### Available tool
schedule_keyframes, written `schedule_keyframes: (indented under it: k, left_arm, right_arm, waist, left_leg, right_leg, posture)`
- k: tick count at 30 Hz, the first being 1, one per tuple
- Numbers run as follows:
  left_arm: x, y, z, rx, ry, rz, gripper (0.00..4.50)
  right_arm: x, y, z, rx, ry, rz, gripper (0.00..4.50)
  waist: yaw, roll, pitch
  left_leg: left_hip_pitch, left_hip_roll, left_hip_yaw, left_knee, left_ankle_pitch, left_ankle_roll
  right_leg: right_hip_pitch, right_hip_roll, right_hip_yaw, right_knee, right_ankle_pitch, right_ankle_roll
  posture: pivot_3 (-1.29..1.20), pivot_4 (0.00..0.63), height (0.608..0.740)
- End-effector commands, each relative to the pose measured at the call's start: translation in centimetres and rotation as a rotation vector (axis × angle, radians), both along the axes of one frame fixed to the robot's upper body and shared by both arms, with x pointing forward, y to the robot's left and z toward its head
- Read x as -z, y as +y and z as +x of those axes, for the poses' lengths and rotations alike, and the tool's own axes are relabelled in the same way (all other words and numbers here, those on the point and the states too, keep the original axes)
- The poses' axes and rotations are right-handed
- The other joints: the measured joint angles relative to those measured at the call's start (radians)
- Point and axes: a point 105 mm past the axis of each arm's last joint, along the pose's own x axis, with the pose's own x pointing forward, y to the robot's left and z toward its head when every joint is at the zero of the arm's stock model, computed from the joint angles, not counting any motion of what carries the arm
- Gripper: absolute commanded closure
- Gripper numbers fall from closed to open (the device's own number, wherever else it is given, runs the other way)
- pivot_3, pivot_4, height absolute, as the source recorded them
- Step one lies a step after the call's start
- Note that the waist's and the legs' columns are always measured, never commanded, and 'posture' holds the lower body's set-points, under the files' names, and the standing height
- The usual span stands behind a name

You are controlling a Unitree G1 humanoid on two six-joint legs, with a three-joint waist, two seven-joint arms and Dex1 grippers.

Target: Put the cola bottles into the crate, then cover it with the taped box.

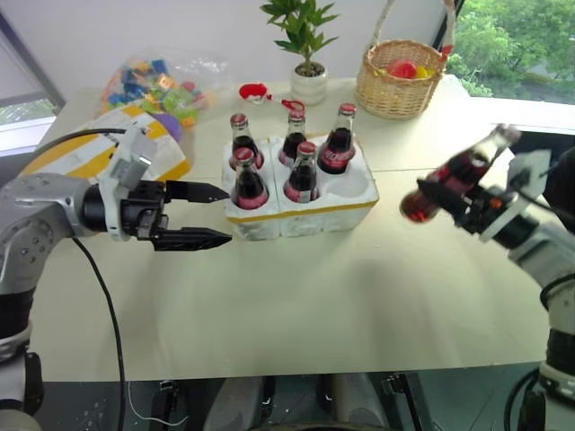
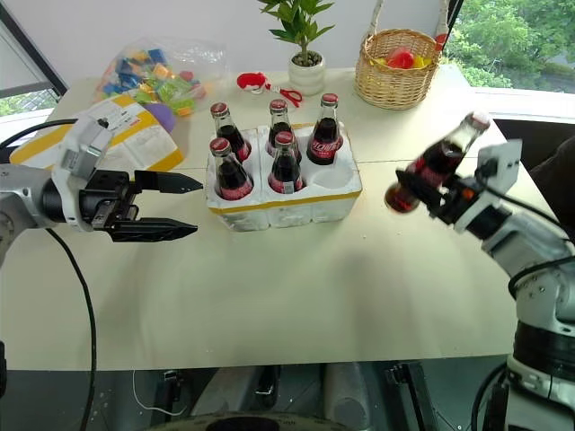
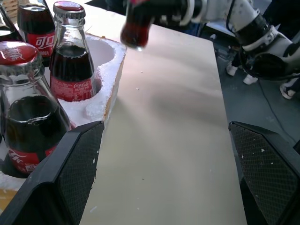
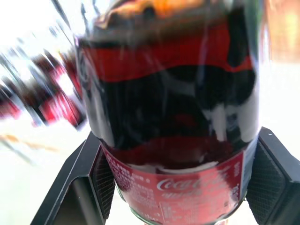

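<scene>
Right gripper [image 2: 429, 192] clamps the sixth cola bottle [image 2: 433, 168], tilted in mid-air right of the crate [image 2: 296, 208]; best to right it upright over the empty near-right well [image 2: 333, 180] before lowering, left gripper [image 2: 184, 207] idle, spread.

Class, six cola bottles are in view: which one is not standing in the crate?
The cola bottle gripped in the right claw, tilted in the air right of the crate. The other five stand upright in its wells.
</scene>
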Motion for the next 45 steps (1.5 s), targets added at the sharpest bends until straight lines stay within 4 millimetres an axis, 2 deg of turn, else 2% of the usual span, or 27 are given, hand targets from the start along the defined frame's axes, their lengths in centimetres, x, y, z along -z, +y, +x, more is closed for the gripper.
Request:
schedule_keyframes:
  k: [1, 3, 6, 11, 17, 21, 22, 23, 24, 27, 29, 31, 34, 37, 39, 41, 45]
  left_arm:
    - [-0.7, 0.0, -0.3, 0.002, -0.038, -0.011, 0.0]
    - [-0.7, 0.0, -0.2, -0.004, -0.041, -0.013, 0.0]
    - [-0.7, 0.0, -0.2, -0.014, -0.046, -0.013, 0.0]
    - [-0.9, 0.1, -0.3, -0.029, -0.054, -0.018, 0.0]
    - [-0.9, 0.3, -0.3, -0.053, -0.063, -0.022, 0.0]
    - [-0.8, 0.4, -0.3, -0.064, -0.068, -0.023, 0.0]
    - [-0.8, 0.4, -0.2, -0.068, -0.071, -0.022, 0.0]
    - [-0.8, 0.4, -0.1, -0.075, -0.076, -0.02, 0.0]
    - [-0.8, 0.5, 0.0, -0.086, -0.082, -0.014, 0.0]
    - [-0.7, 1.5, 0.7, -0.159, -0.101, -0.001, 0.0]
    - [-0.6, 3.0, 1.4, -0.26, -0.13, 0.017, 0.0]
    - [-0.5, 5.4, 2.3, -0.412, -0.177, 0.055, 0.0]
    - [0.4, 10.4, 3.2, -0.676, -0.273, 0.2, 0.0]
    - [1.0, 15.0, 2.9, -0.877, -0.365, 0.345, 0.0]
    - [1.1, 17.3, 2.4, -0.981, -0.399, 0.393, 0.0]
    - [1.8, 19.6, 1.5, -1.047, -0.445, 0.517, 0.0]
    - [5.6, 23.3, -0.7, -1.007, -0.468, 0.865, 0.0]
  right_arm:
    - [-4.1, 2.5, -0.6, -0.103, -0.136, 0.023, 1.61]
    - [-4.5, 4.0, 0.0, -0.142, -0.144, 0.011, 1.61]
    - [-4.0, 5.7, 1.4, -0.171, -0.125, -0.01, 1.61]
    - [-0.9, 7.5, 3.2, -0.221, -0.039, -0.065, 1.61]
    - [2.8, 8.4, 4.1, -0.235, 0.016, -0.231, 1.61]
    - [4.5, 9.3, 4.6, -0.253, 0.033, -0.302, 1.61]
    - [4.9, 9.5, 4.7, -0.257, 0.043, -0.306, 0.59]
    - [5.0, 9.6, 4.9, -0.255, 0.044, -0.313, 0.24]
    - [5.0, 9.6, 5.0, -0.249, 0.041, -0.319, 0.04]
    - [4.0, 8.9, 4.9, -0.228, 0.021, -0.309, 0.04]
    - [2.9, 7.7, 4.0, -0.222, 0.0, -0.302, 0.04]
    - [1.5, 6.3, 2.8, -0.215, -0.023, -0.295, 0.04]
    - [-1.4, 4.2, 0.4, -0.224, -0.056, -0.268, 0.04]
    - [-3.9, 2.7, -2.1, -0.242, -0.087, -0.255, 0.04]
    - [-4.6, 1.9, -3.2, -0.246, -0.078, -0.241, 0.04]
    - [-4.9, 0.9, -3.9, -0.241, -0.05, -0.233, 0.04]
    - [-4.5, -0.6, -4.2, -0.187, -0.034, -0.304, 0.04]
  waist:
    - [0.001, 0.0, 0.0]
    - [0.004, 0.0, 0.0]
    - [0.004, 0.0, 0.0]
    - [0.006, 0.0, 0.0]
    - [0.003, 0.0, 0.0]
    - [0.002, 0.0, 0.0]
    - [0.001, -0.001, 0.0]
    - [0.0, -0.001, 0.0]
    - [-0.001, -0.001, 0.0]
    - [-0.002, -0.001, 0.0]
    - [-0.002, -0.001, 0.0]
    - [0.001, -0.001, 0.0]
    - [0.006, 0.0, 0.0]
    - [0.006, 0.0, 0.0]
    - [0.006, -0.001, 0.0]
    - [0.006, -0.001, -0.001]
    - [0.005, 0.0, -0.001]
  left_leg:
    - [0.0, 0.0, 0.0, 0.0, 0.0, 0.0]
    - [0.0, 0.0, 0.0, 0.0, 0.0, 0.0]
    - [0.0, 0.0, 0.0, 0.0, 0.0, 0.0]
    - [-0.001, 0.0, 0.0, 0.0, 0.002, -0.003]
    - [-0.002, -0.001, 0.0, 0.0, 0.003, -0.004]
    - [-0.002, -0.001, 0.0, 0.0, 0.003, -0.005]
    - [-0.002, -0.001, 0.0, 0.0, 0.003, -0.005]
    - [-0.001, -0.001, 0.0, 0.0, 0.003, -0.005]
    - [-0.001, -0.001, 0.0, 0.0, 0.003, -0.004]
    - [-0.001, -0.001, 0.0, 0.0, 0.003, -0.005]
    - [-0.001, -0.001, 0.0, 0.0, 0.003, -0.005]
    - [-0.001, -0.001, 0.0, 0.0, 0.003, -0.005]
    - [-0.002, -0.001, 0.0, -0.001, 0.001, -0.002]
    - [-0.001, -0.001, 0.0, -0.001, -0.001, 0.001]
    - [-0.001, 0.0, 0.0, -0.002, -0.001, 0.001]
    - [-0.001, 0.0, 0.0, -0.002, -0.001, 0.001]
    - [-0.001, 0.0, 0.001, -0.003, -0.002, 0.002]
  right_leg:
    - [0.0, 0.0, 0.0, 0.0, 0.0, 0.0]
    - [0.0, 0.0, 0.0, -0.001, 0.0, 0.0]
    - [0.0, 0.0, 0.0, -0.001, 0.0, 0.0]
    - [0.0, 0.0, 0.0, 0.0, 0.0, 0.0]
    - [-0.002, 0.0, 0.0, 0.0, 0.0, 0.0]
    - [-0.002, 0.0, 0.0, 0.0, 0.0, 0.0]
    - [-0.002, 0.0, 0.0, 0.0, 0.0, 0.0]
    - [-0.001, 0.0, 0.0, 0.0, 0.0, 0.0]
    - [-0.001, 0.0, 0.0, 0.0, 0.0, 0.0]
    - [-0.001, 0.0, 0.0, 0.001, 0.0, 0.0]
    - [-0.001, 0.0, 0.0, 0.001, 0.0, 0.0]
    - [-0.001, 0.0, 0.0, 0.0, 0.0, 0.0]
    - [-0.001, 0.0, 0.0, 0.0, 0.0, 0.0]
    - [-0.001, -0.001, 0.0, -0.001, 0.0, 0.0]
    - [-0.001, -0.001, 0.0, -0.002, 0.0, 0.0]
    - [-0.001, -0.001, 0.0, -0.002, -0.001, -0.002]
    - [0.0, -0.002, 0.001, -0.004, -0.002, -0.004]
  posture:
    - [0.0, 0.15, 0.732]
    - [0.0, 0.15, 0.732]
    - [0.0, 0.15, 0.732]
    - [0.0, 0.15, 0.732]
    - [0.0, 0.15, 0.732]
    - [0.0, 0.15, 0.732]
    - [0.0, 0.15, 0.732]
    - [0.0, 0.15, 0.732]
    - [0.0, 0.15, 0.732]
    - [0.0, 0.15, 0.732]
    - [0.0, 0.15, 0.732]
    - [0.0, 0.15, 0.732]
    - [0.0, 0.15, 0.732]
    - [0.0, 0.15, 0.732]
    - [0.0, 0.15, 0.732]
    - [0.0, 0.15, 0.732]
    - [0.0, 0.15, 0.732]
